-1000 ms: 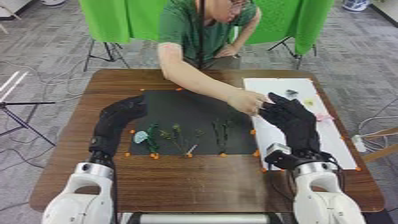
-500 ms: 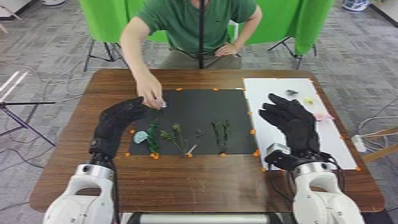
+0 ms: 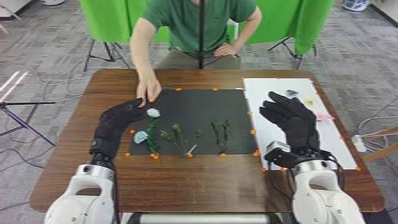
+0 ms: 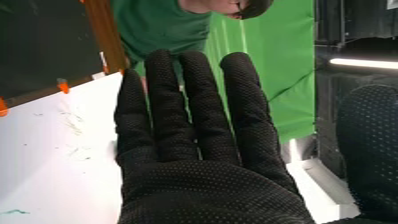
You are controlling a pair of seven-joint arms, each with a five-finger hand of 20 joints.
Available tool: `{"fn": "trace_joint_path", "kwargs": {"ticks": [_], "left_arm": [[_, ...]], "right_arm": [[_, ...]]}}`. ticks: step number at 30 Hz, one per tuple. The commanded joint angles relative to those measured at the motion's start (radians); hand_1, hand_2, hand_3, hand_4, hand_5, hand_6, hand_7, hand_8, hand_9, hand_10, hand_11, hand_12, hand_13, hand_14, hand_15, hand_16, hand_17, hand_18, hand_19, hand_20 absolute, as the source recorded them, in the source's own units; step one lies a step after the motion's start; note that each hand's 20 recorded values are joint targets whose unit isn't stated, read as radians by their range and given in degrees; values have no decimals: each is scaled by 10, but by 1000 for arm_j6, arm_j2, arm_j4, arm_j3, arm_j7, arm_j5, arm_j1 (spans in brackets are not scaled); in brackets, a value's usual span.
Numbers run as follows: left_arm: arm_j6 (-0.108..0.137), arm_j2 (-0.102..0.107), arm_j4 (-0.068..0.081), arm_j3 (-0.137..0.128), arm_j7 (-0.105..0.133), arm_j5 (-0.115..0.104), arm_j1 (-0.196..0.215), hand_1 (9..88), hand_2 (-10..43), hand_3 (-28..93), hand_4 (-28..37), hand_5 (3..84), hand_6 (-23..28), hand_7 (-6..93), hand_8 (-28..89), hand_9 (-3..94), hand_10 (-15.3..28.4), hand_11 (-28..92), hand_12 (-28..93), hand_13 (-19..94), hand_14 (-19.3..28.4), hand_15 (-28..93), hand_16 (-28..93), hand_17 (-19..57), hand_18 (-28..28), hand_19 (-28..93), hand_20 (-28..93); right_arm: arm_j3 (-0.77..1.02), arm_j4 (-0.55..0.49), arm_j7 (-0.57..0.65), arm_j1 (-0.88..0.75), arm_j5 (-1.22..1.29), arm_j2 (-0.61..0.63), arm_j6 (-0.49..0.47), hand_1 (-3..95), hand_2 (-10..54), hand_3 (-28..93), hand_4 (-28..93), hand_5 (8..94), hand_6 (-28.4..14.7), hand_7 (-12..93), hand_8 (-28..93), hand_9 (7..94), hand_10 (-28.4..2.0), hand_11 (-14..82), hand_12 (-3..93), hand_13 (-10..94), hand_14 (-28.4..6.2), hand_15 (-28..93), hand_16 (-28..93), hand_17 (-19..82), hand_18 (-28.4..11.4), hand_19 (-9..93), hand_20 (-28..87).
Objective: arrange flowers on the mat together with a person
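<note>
Tabletop [image 3: 204,185] lies under our left hand [image 3: 115,122], open or closed we can't tell; toward the dark mat's [image 3: 195,107] nine o'clock, our white flower [image 3: 154,113] runs twelve-to-six, bloom twelve, below a person's hand [image 3: 149,90]; our right hand [image 3: 291,122] is open.

This is looking like a lab — robot arms [image 3: 78,202] are extending over a surface [image 3: 178,185], green cloth [image 3: 115,22] is hanging behind.

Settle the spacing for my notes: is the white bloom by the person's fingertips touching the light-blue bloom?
Apart. The head view shows dark mat between the white bloom and the light-blue bloom.
</note>
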Motion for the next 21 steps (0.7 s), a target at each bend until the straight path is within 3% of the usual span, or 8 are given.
{"fn": "trace_joint_path", "kwargs": {"ticks": [1, 9, 15, 21], "left_arm": [[6, 1, 14, 0, -11, -10, 2, 291, 8, 621, -198, 485, 56, 150, -56, 479, 147, 221, 131, 385, 206, 257, -2, 74, 169, 225, 190], [12, 1, 14, -5, -12, -9, 5, 291, 9, 620, -197, 485, 57, 149, -55, 478, 147, 221, 131, 384, 206, 257, -2, 74, 168, 226, 189], [-4, -3, 20, -9, -6, -11, 1, 291, 8, 621, -197, 485, 56, 149, -56, 478, 147, 220, 130, 384, 206, 257, -2, 74, 168, 226, 189], [5, -4, 17, -10, -9, -11, 4, 291, 6, 622, -196, 485, 56, 150, -56, 478, 148, 221, 130, 384, 207, 258, -2, 74, 168, 226, 189]], "right_arm": [[-7, -5, -2, -4, -8, 2, 11, 107, 78, 744, -153, 530, -20, 132, -75, 544, -157, 79, 187, 444, -157, 132, 256, 211, -155, 190, 333], [-10, -3, -3, 1, -10, 5, 12, 108, 77, 743, -153, 531, -19, 133, -75, 544, -158, 79, 187, 441, -158, 131, 256, 211, -154, 188, 332], [-12, -6, -8, 1, -12, 10, 16, 114, 72, 744, -153, 531, -19, 134, -75, 544, -157, 80, 187, 442, -156, 132, 257, 211, -154, 188, 332], [-10, 10, -36, 67, -82, 74, 11, 152, 26, 746, -150, 531, -18, 137, -75, 544, -155, 81, 187, 448, -149, 133, 255, 211, -154, 197, 338]]}}
